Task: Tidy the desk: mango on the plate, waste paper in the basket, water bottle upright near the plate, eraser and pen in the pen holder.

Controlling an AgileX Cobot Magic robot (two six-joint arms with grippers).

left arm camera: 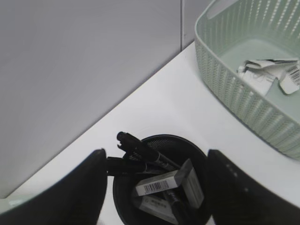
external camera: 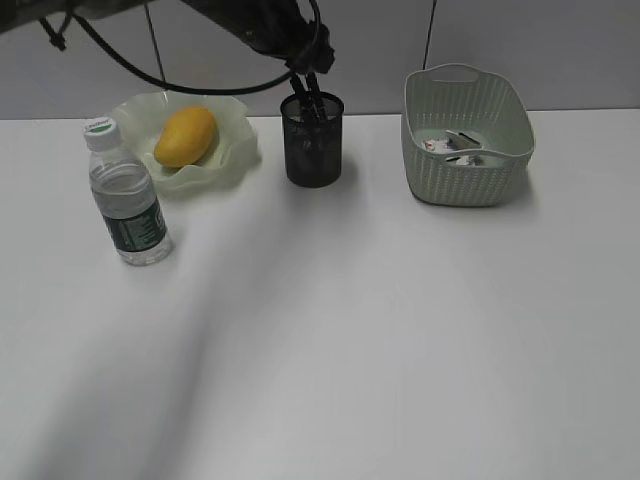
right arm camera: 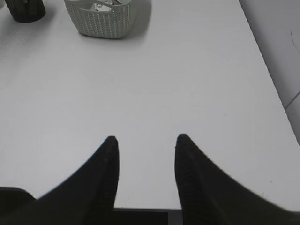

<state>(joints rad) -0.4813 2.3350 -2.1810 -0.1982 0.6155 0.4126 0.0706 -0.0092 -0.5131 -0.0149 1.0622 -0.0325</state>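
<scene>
The pen [left arm camera: 143,152] and eraser [left arm camera: 166,183] sit inside the pen holder [left arm camera: 123,197] on the white worktop [external camera: 350,330], directly beneath the left end effector [left arm camera: 154,187], whose fingers spread wide, gripping nothing, above the cup's rim.

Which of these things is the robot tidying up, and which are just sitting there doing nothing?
Part of the tidying:
mango on the plate
water bottle
pen and eraser in the pen holder
waste paper in the basket

Just lying about:
nothing; only the bare desk is left.
</scene>
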